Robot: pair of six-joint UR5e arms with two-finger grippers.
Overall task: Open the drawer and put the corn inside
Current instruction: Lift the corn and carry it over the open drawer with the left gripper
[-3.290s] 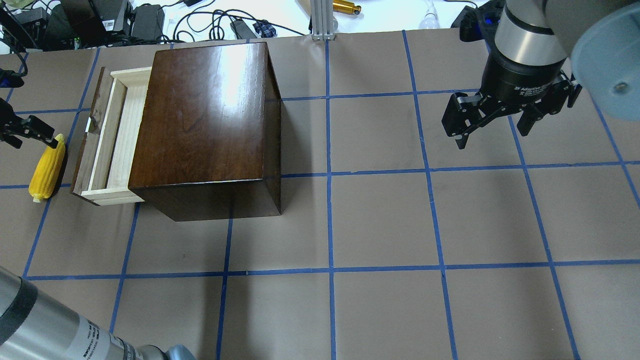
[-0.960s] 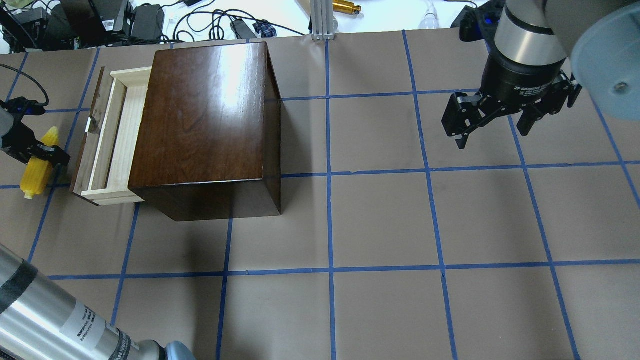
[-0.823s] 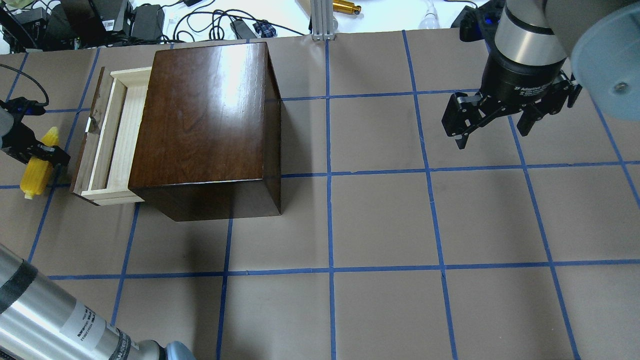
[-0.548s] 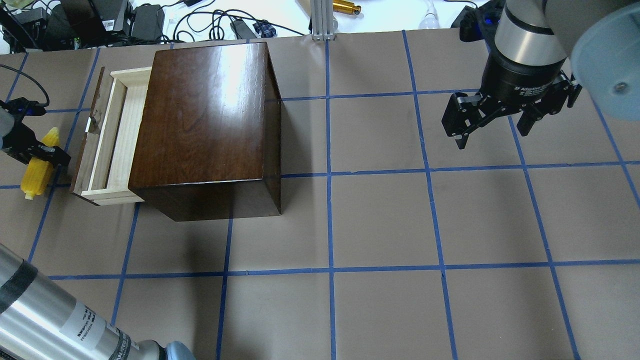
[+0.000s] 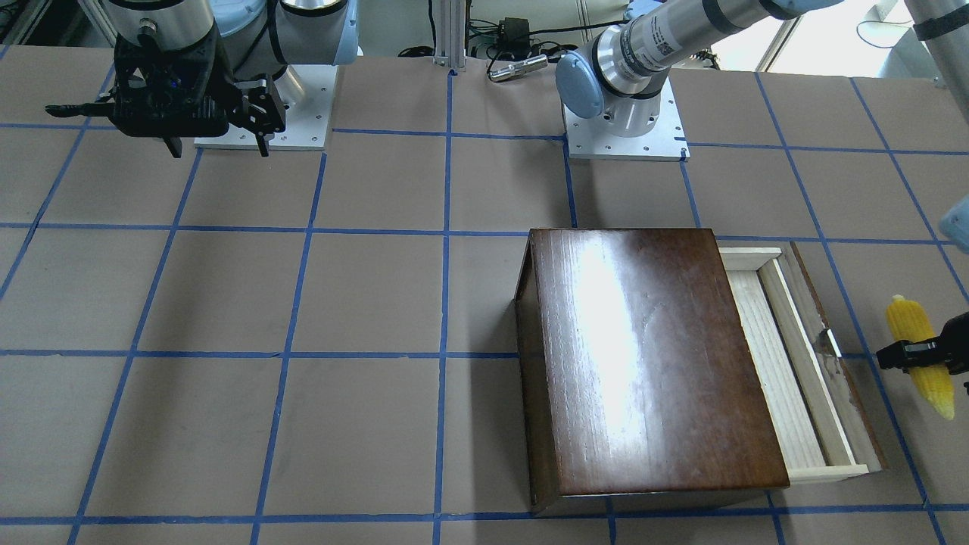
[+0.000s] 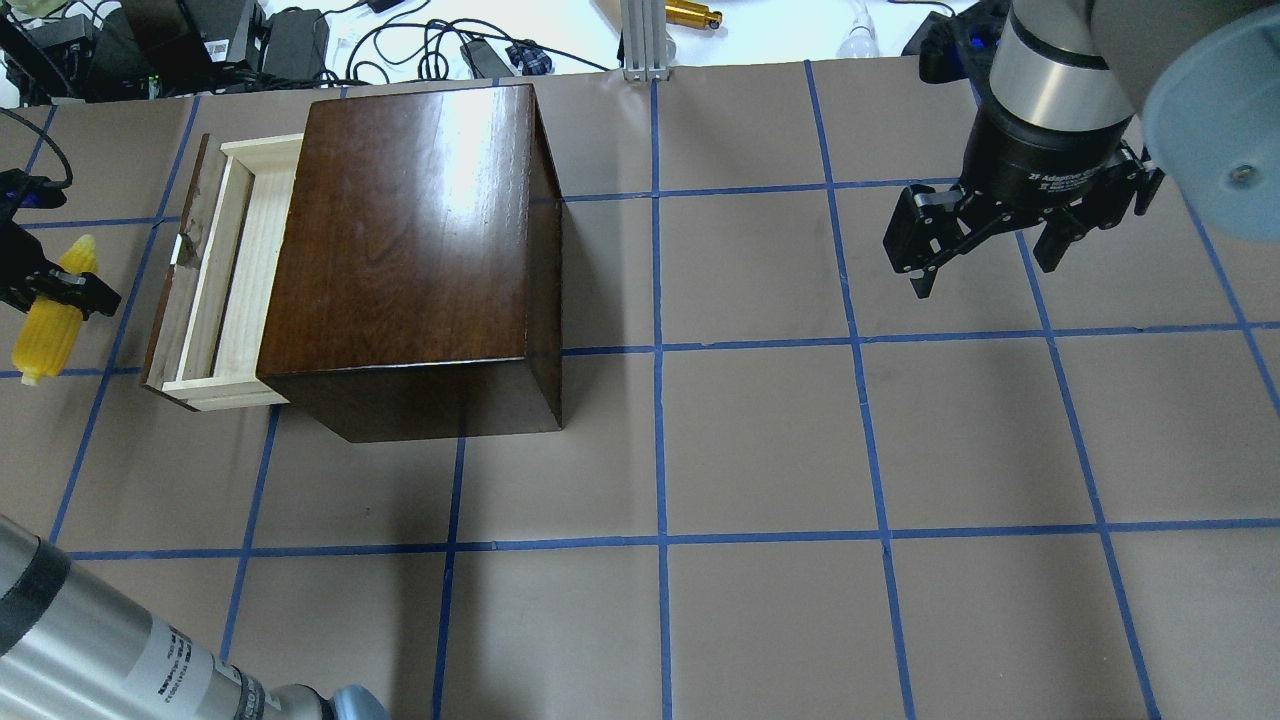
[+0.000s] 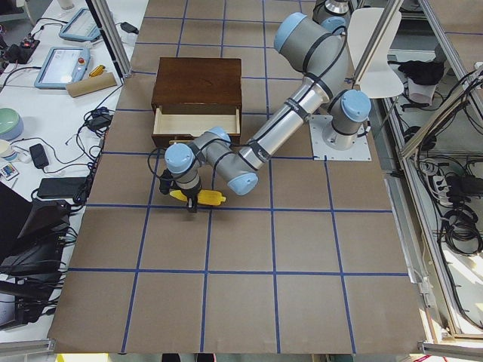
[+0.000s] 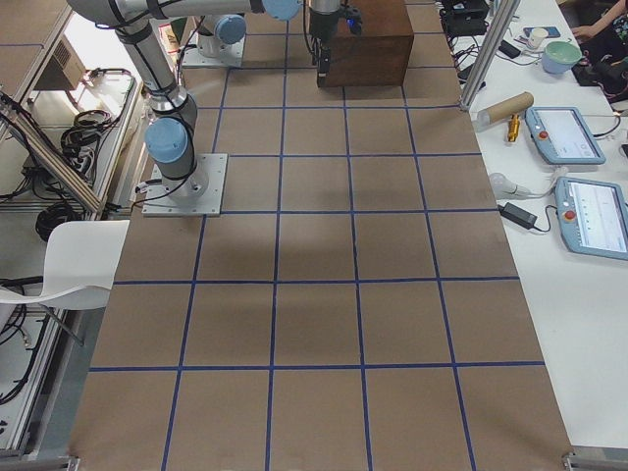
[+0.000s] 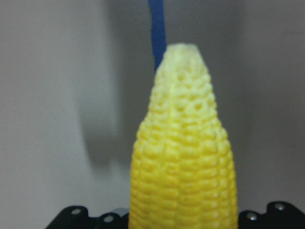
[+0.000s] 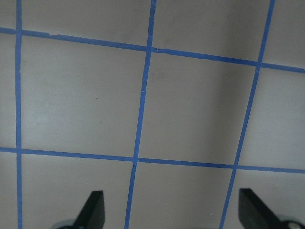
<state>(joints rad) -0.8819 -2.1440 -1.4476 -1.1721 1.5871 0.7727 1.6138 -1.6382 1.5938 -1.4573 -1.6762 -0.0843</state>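
Note:
The yellow corn [image 6: 42, 325] hangs in my left gripper [image 6: 55, 290], which is shut around its middle just above the table, left of the drawer. The corn also shows in the front view [image 5: 920, 356], the left side view [image 7: 209, 197] and, tip forward, in the left wrist view [image 9: 183, 157]. The drawer [image 6: 230, 270] of pale wood is pulled partly out of the dark-brown box [image 6: 410, 230] toward the left, and its tray holds nothing. My right gripper [image 6: 985, 265] is open and empty, high over the table's far right, with bare table below its fingers [image 10: 93, 210].
Cables and electronics [image 6: 200, 40] lie beyond the table's far edge, with an aluminium post [image 6: 645, 40] beside them. Both arm bases [image 5: 624, 129] stand at the robot's side of the table. My left arm's link [image 6: 90, 650] crosses the near left corner.
The corn lay on the table; my left gripper shut on its middle, then lifted it a little. The right arm has not moved.

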